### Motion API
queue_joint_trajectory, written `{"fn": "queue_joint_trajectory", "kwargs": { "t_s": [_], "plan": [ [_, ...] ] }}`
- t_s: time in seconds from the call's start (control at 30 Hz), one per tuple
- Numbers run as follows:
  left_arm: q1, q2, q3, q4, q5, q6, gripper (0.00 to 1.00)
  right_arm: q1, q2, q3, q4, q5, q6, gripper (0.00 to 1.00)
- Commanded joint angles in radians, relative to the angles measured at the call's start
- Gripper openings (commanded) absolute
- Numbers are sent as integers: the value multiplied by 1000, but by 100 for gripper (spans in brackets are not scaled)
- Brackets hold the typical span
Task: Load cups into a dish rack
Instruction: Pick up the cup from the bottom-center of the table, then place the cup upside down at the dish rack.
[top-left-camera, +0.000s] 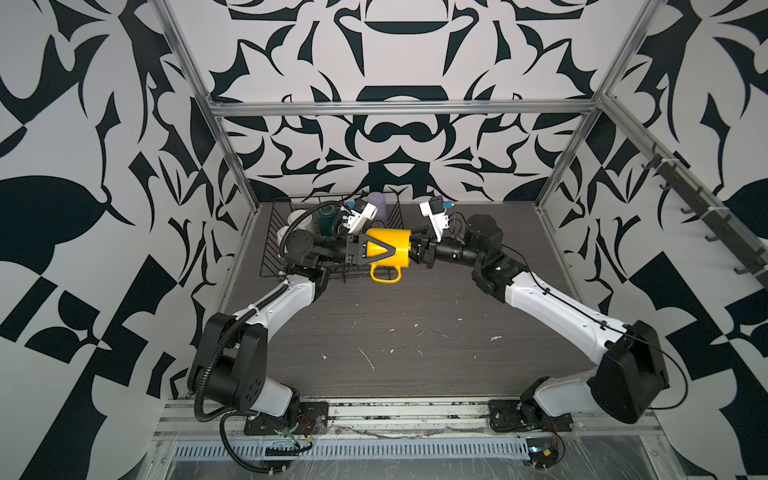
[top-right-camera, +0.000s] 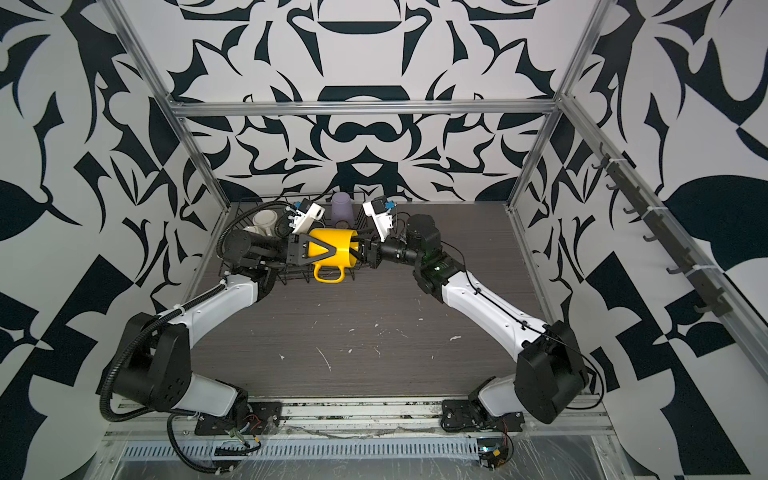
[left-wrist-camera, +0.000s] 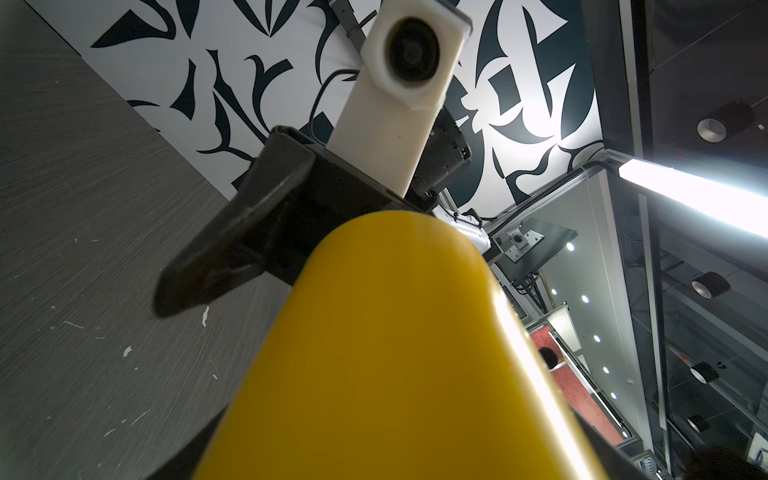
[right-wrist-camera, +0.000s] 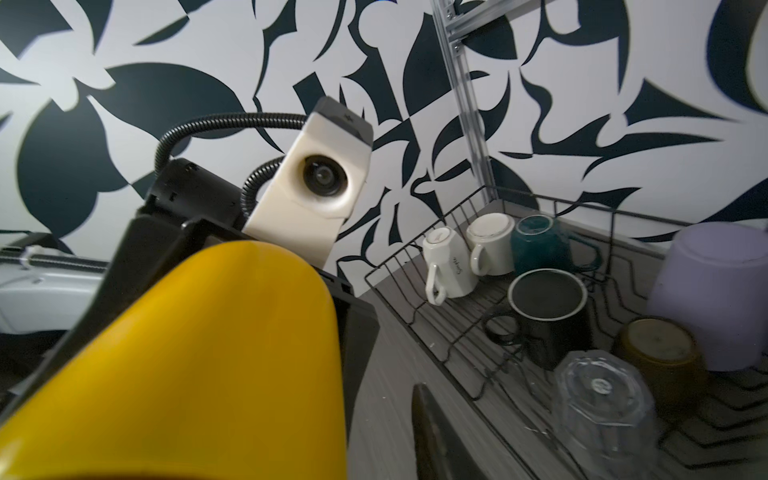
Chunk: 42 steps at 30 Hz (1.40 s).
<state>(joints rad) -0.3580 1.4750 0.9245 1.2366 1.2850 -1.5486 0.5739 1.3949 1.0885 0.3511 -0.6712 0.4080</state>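
A glossy yellow mug (top-left-camera: 399, 258) hangs sideways in mid-air between two robot arms, handle down, by the near corner of the black wire dish rack (top-left-camera: 266, 259) at the back of the dark wood-grain counter (top-left-camera: 415, 353). The left hand (top-left-camera: 378, 250) is clamped across the mug's barrel. The right hand (top-left-camera: 415, 248) sits at the mouth, but its outer finger (right-wrist-camera: 428, 432) stands clear of the wall, so it is loose and gripping nothing. It reads as a pass to the arm on the rack's side, a barrel grip that would suit turning the mug mouth-down. Seven cups stand inverted in the rack, presumably to drain: a lettered white mug (right-wrist-camera: 451, 270), a cream mug (right-wrist-camera: 490, 245), a teal mug (right-wrist-camera: 536, 245), a black mug (right-wrist-camera: 544, 307), a lilac tumbler (right-wrist-camera: 715, 291), an olive-brown glass (right-wrist-camera: 660, 353) and a clear glass (right-wrist-camera: 606, 403) — leaving, it seems, only this one to load.
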Motion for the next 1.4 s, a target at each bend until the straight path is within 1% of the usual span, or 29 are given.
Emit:
{"fn": "queue_joint_trajectory", "kwargs": {
  "t_s": [0.0,0.07,0.17,0.23,0.37,0.47,0.53,0.6,0.63,0.7,0.73,0.77,0.8,0.83,0.9,1.0,1.17,1.2,1.23,1.27,1.3,1.37],
  "plan": [
    [18,-15,60,73,-2,-21,0,3,-60,-31,-4,85,-8,50],
    [26,-19,65,72,-4,-22,0,3,-86,-55,-11,129,-8,60],
    [44,-22,68,63,-1,-23,0,1,-124,-79,-38,192,-16,69],
    [58,-29,69,54,-1,-22,0,-2,-151,-96,-58,227,-21,73],
    [105,-42,67,14,-5,-18,0,-5,-203,-114,-133,300,-27,77],
    [157,-68,61,-25,-18,-9,0,-5,-225,-100,-255,392,-26,80],
    [192,-102,54,-99,-34,38,0,-5,-241,-111,-295,431,-16,80],
    [224,-153,52,-301,-51,173,0,-6,-261,-131,-320,459,-2,81],
    [237,-187,59,-474,-64,288,0,-8,-270,-138,-337,476,3,81],
    [247,-261,116,-916,-115,608,0,-8,-289,-151,-374,517,11,82],
    [247,-282,175,-1198,-167,814,0,-7,-298,-157,-396,543,14,83],
    [248,-290,233,-1405,-229,965,0,-8,-306,-159,-421,561,14,83],
    [248,-290,272,-1517,-271,1037,0,-9,-312,-159,-443,571,13,83],
    [254,-287,307,-1592,-302,1081,0,-8,-316,-156,-472,584,12,84],
    [264,-275,355,-1698,-362,1125,0,-10,-325,-155,-509,596,11,84],
    [276,-240,434,-1875,-502,1195,0,-11,-340,-159,-554,615,9,85],
    [280,-209,505,-2039,-762,1281,0,-14,-367,-162,-610,650,3,86],
    [280,-208,517,-2070,-818,1296,0,-14,-372,-164,-617,659,2,87],
    [280,-192,530,-2095,-862,1307,0,-15,-376,-164,-626,670,3,96],
    [279,-168,542,-2114,-913,1318,0,-16,-379,-164,-637,687,8,100],
    [279,-157,550,-2129,-959,1324,0,-17,-381,-164,-645,703,12,100],
    [278,-127,570,-2156,-1016,1326,0,-20,-382,-165,-651,714,21,100]
  ]
}}
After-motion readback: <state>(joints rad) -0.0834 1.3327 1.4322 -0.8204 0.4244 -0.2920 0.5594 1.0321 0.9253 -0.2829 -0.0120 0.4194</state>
